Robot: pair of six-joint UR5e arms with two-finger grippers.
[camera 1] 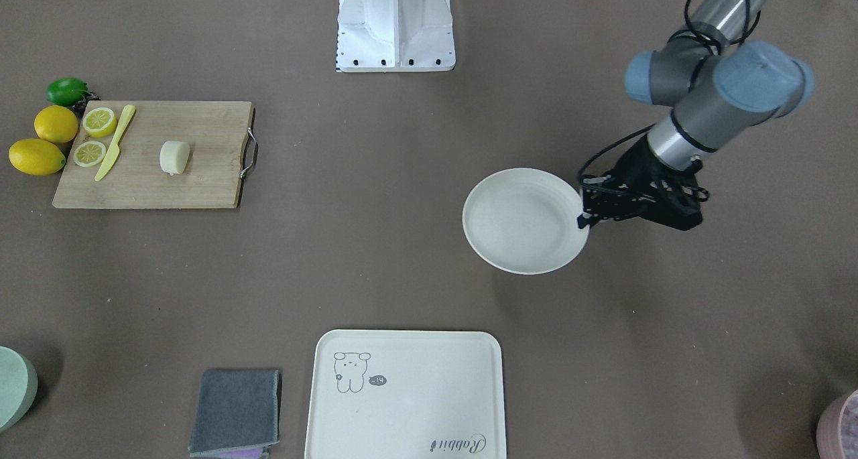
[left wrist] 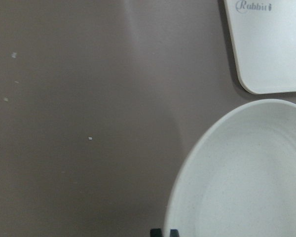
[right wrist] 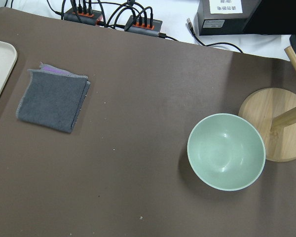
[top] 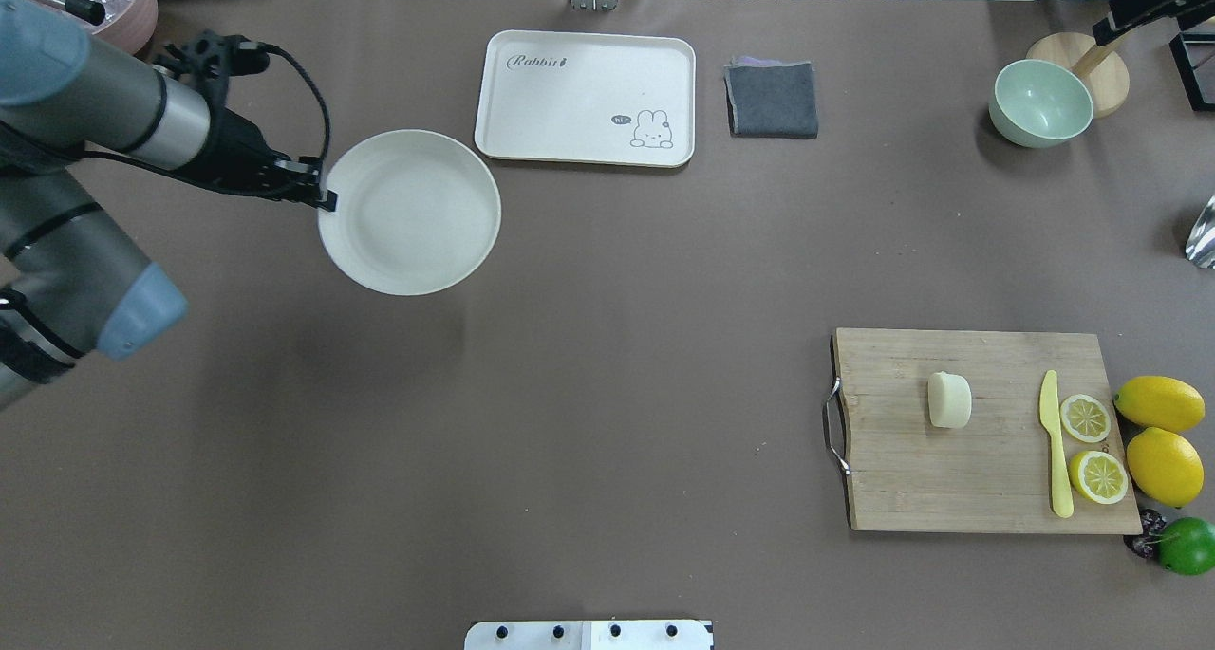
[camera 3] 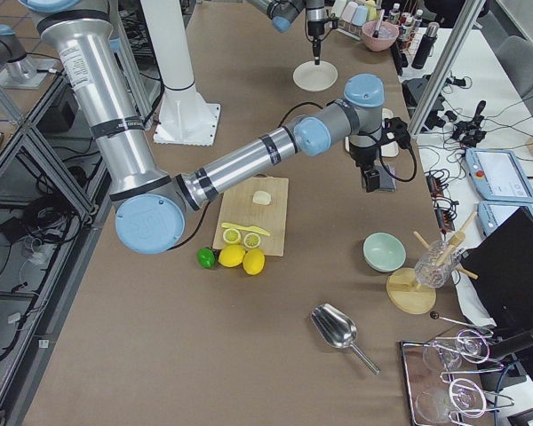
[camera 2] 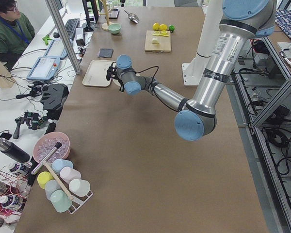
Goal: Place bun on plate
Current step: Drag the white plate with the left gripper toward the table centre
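The bun (camera 1: 175, 157) (top: 949, 399), a small pale cream lump, lies on a wooden cutting board (top: 902, 479) on the robot's right side. On the robot's left, the round off-white plate (camera 1: 526, 221) (top: 410, 212) (left wrist: 246, 187) is empty and held a little above the table, its shadow offset below it. My left gripper (camera 1: 584, 216) (top: 323, 197) is shut on the plate's rim. High near the far right corner hangs my right gripper (top: 1144, 5) (camera 3: 370, 177). It is open, and its wrist view shows no fingers.
Lemon halves (top: 1092, 446), a yellow knife (top: 1054, 455), whole lemons (top: 1160, 432) and a lime (top: 1186, 546) sit at the board's right end. A cream tray (top: 570, 109), grey cloth (top: 772, 100), green bowl (top: 1041, 102) (right wrist: 226, 151) and wooden stand (right wrist: 271, 123) line the far edge.
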